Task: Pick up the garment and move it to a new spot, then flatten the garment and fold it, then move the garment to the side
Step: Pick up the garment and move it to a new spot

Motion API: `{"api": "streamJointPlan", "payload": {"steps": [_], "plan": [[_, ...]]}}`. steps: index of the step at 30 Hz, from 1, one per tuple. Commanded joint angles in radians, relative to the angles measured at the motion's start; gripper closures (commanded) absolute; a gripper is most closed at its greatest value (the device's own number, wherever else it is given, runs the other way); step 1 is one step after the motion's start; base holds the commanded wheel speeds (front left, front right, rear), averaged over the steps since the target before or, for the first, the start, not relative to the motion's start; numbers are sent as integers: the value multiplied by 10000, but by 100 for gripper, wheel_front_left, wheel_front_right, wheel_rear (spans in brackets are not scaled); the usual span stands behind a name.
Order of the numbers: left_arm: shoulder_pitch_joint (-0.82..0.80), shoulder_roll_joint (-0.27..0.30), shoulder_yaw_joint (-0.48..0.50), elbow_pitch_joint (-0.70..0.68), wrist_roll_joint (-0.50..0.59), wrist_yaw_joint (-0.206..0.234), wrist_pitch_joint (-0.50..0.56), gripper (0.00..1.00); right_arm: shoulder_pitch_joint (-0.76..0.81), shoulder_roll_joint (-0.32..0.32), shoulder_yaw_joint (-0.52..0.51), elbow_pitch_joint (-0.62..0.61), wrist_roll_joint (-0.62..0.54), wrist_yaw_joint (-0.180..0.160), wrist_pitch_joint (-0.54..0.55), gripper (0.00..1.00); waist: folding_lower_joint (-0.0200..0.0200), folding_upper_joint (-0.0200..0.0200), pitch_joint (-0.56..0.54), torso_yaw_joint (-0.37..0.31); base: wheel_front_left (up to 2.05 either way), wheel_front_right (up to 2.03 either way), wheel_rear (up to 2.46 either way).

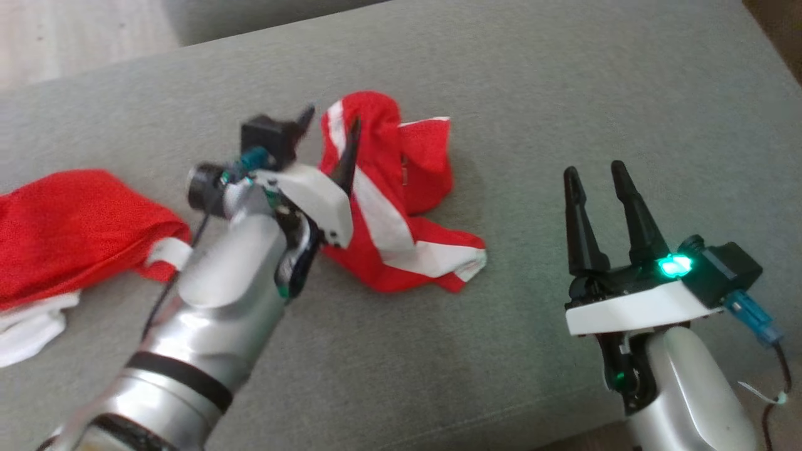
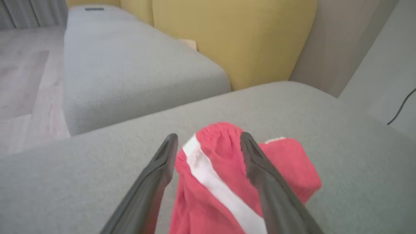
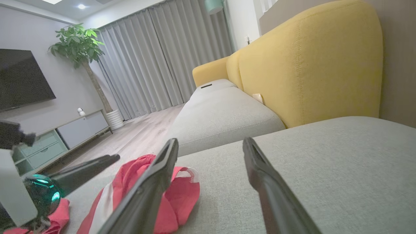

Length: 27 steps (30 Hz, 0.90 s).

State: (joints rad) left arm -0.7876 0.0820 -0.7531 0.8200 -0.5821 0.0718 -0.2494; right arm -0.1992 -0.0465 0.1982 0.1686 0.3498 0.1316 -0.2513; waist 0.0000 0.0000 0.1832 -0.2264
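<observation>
The garment [image 1: 426, 175] is red with a broad white stripe and lies crumpled in the middle of the grey sofa cushion [image 1: 595, 81]. My left gripper [image 1: 331, 122] hangs over its left part, open, fingers pointing at the cloth. In the left wrist view the garment [image 2: 221, 169] lies between and beyond the spread fingers of that gripper [image 2: 208, 138], with no cloth pinched. My right gripper [image 1: 595, 170] stands open to the right of the garment, well apart from it and holding nothing. The right wrist view has the garment [image 3: 182, 195] left of that gripper [image 3: 210, 143].
A second red cloth [image 1: 69, 219] and a white cloth [image 1: 31, 326] lie at the cushion's left edge. A yellow backrest [image 2: 234, 39] rises behind, with another grey seat [image 2: 130, 71] beside it. Bare cushion stretches to the right and far side; the floor [image 1: 75, 31] shows at the far left.
</observation>
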Motion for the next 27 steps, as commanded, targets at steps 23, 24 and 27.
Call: {"api": "streamJointPlan", "payload": {"steps": [23,24,27], "plan": [[5508,1352,4087,-6976,3036,80,-123,0,663,-37,-740,-256,-821,-9,-105,0,0,0,-1214,2314,0,0,0],[5721,1255,4226,-7119,3129,58,-123,0,715,-37,-765,-255,-828,-9,-105,0,0,0,-1246,2362,0,0,0],[6242,921,4585,-7493,3440,-72,-123,0,860,-37,-831,-239,-846,-9,-105,0,0,0,-1341,2469,0,0,0]]}}
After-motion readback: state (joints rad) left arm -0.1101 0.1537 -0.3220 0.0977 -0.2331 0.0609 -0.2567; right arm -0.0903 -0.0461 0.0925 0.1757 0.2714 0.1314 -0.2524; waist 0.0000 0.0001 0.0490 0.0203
